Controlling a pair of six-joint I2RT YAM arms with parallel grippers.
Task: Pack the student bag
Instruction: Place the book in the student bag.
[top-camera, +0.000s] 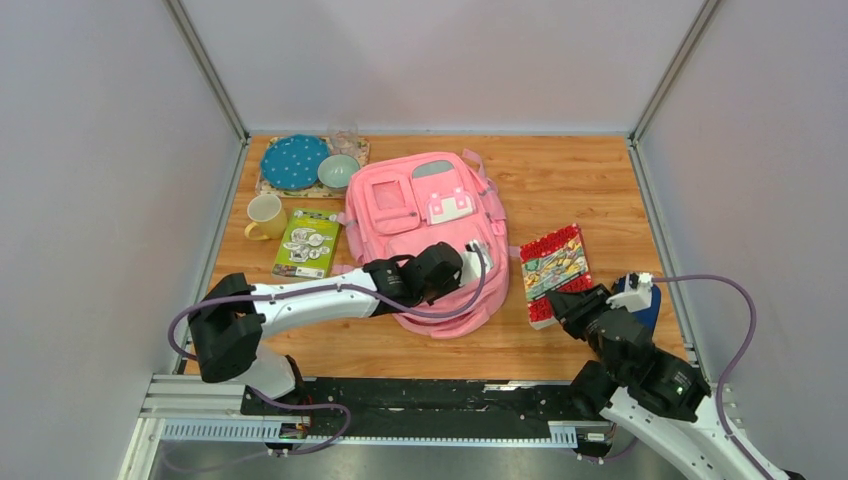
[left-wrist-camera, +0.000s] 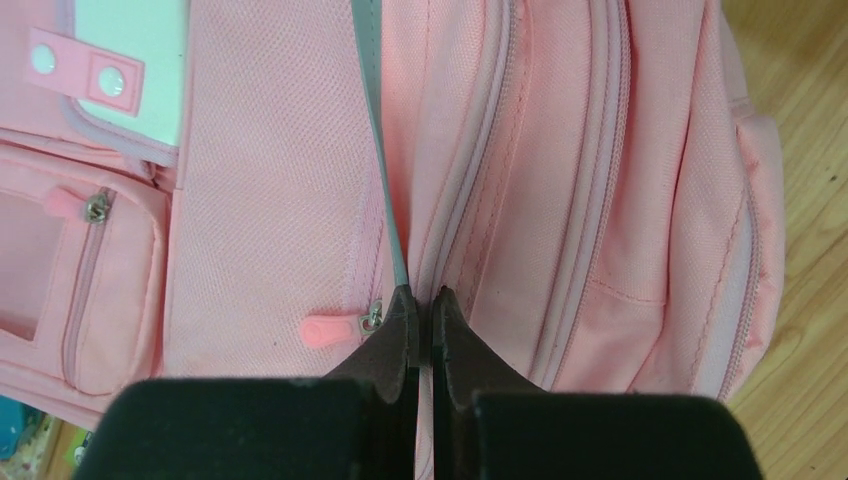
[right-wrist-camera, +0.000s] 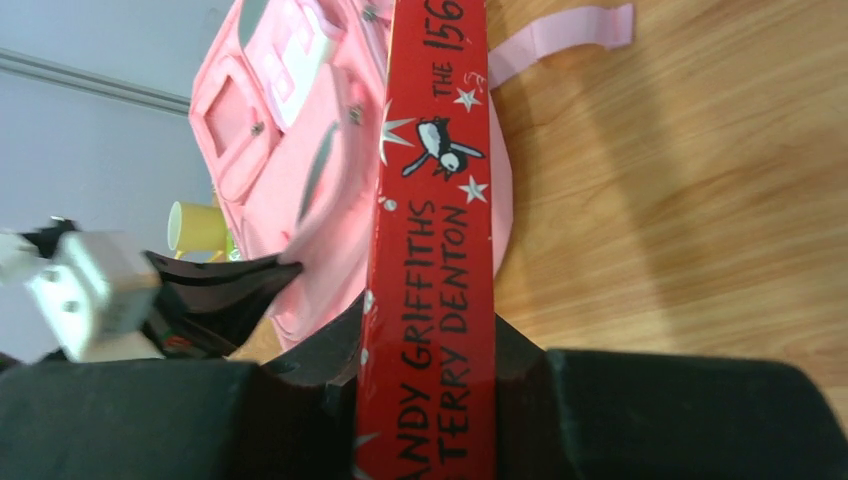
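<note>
Left of the student bag you have one yellow mug, one green printed pack, one blue dotted plate and one pale bowl. There is one bag, lying flat at mid-table. It is pink fabric with several zip pockets, a thin grey strip, a white-and-pink patch and a pink zip pull. Your left gripper sits on the bag's near end with its jaws pressed together at a zip seam. Some fabric is caught between them. Right of the bag lies one red book, which your right gripper pinches by the spine. A dark blue object further right is mostly hidden behind that arm.
</note>
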